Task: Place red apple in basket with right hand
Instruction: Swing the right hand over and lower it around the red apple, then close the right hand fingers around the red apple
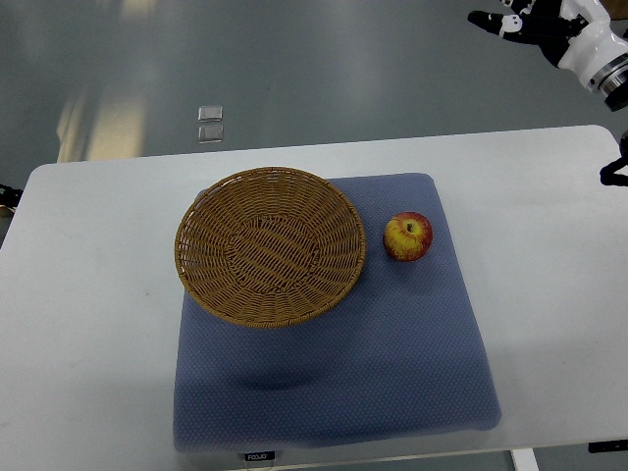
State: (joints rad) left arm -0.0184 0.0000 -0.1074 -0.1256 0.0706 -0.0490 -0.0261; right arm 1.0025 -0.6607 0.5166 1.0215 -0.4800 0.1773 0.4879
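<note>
Right hand [518, 24]: top right corner, raised over the floor beyond the table's far edge, well apart from everything on the table. White and black forearm enters from the right edge; dark fingers [483, 18] extended leftward, spread loosely, holding nothing.

Left arm: only a small dark part at the left edge beside the table; hand not seen.

Table [93, 294]: white, rounded far corners, carries all items.

Mat [392, 363]: blue-grey cloth, lies flat at the table's middle, under the basket and the apple.

Basket [196, 257]: round, woven, brown wicker, upright on the mat's far left part, its left rim reaching just over the mat's edge. Nothing inside.

Apple [407, 236]: red with yellow patches, stem up, on the mat just right of the basket, not touching it.

Floor [324, 69]: grey, two small clear squares [210, 124] beyond the table.
</note>
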